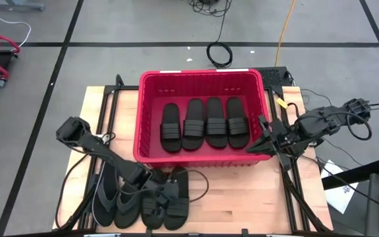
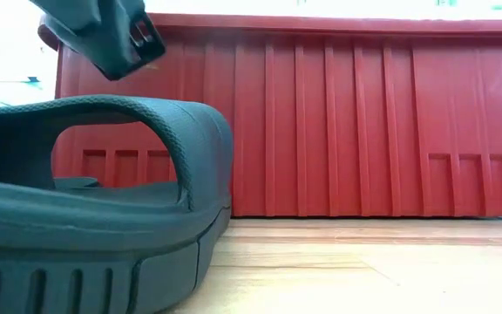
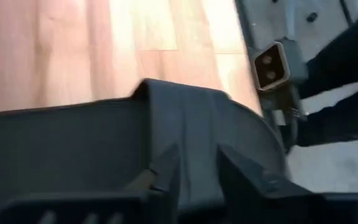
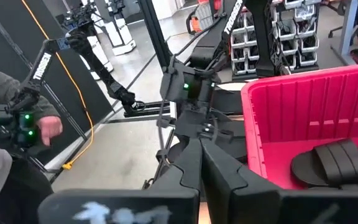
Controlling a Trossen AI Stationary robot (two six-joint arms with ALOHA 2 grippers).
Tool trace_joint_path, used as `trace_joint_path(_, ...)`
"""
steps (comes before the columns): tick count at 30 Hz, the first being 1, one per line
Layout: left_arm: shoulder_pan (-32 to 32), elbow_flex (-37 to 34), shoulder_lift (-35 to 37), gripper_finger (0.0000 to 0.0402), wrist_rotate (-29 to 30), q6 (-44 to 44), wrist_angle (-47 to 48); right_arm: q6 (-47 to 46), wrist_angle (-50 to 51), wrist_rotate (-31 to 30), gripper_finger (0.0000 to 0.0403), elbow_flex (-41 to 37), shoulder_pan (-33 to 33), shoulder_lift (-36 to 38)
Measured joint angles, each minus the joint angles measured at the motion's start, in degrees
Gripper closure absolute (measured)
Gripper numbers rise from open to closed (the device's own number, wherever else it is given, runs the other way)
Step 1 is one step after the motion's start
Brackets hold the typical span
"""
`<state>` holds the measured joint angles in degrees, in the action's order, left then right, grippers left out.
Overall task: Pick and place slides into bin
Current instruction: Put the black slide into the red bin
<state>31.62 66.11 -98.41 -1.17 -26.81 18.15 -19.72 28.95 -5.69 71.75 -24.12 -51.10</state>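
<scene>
The red bin stands at the table's far middle with several black slides lying flat, side by side, on its floor. Two grey flip-flops and two black slides lie soles down at the near edge. My left gripper is above them, partly open over the strap of the rightmost slide. My right gripper is shut and empty just outside the bin's right wall. In the low view one slide fills the left, with the left gripper above it. My left gripper has the wide strap of the rightmost slide below its two fingers. It comes slanting down from the table's left. The slide is not lifted off the table.
Bare wood lies at the near right of the table. The bin's near wall stands right behind the slides. Cables run along the right edge. A person's hand and grey sleeve show beyond the table in the right wrist view.
</scene>
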Motion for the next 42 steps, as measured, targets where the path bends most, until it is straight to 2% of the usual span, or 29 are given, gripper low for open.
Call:
trace_joint_path(9, -2.08, 0.0, 0.02, 0.0152, -1.11, 2.32, 1.2, -1.19, -1.11, 0.0, 0.0403, 0.0, 0.0, -1.21)
trace_joint_path(12, -2.78, -0.15, 0.02, 0.012, -1.86, 2.28, 3.22, -1.91, -1.17, 0.0, 0.0403, 0.0, 0.0, -1.53)
trace_joint_path(16, -4.21, -3.65, 0.04, 0.01, -5.41, 0.03, -0.81, -1.91, -1.37, 0.0, 0.0403, 0.0, 0.0, -2.31)
trace_joint_path(24, -4.5, -8.46, 0.02, 0.0127, -8.4, -4.34, -9.29, -1.82, -1.82, 0.0, 0.0403, 0.0, 0.0, -2.61)
trace_joint_path(35, -3.86, -8.5, -0.15, 0.0195, -9.83, -5.26, -9.78, 0.04, -1.77, 0.0, 0.0403, 0.0, 0.0, -2.61)
trace_joint_path(42, -2.94, -8.46, -4.58, 0.0226, -11.62, -6.9, -15.8, 0.03, -1.71, 0.3, 0.0403, 0.0, 0.0, -2.57)
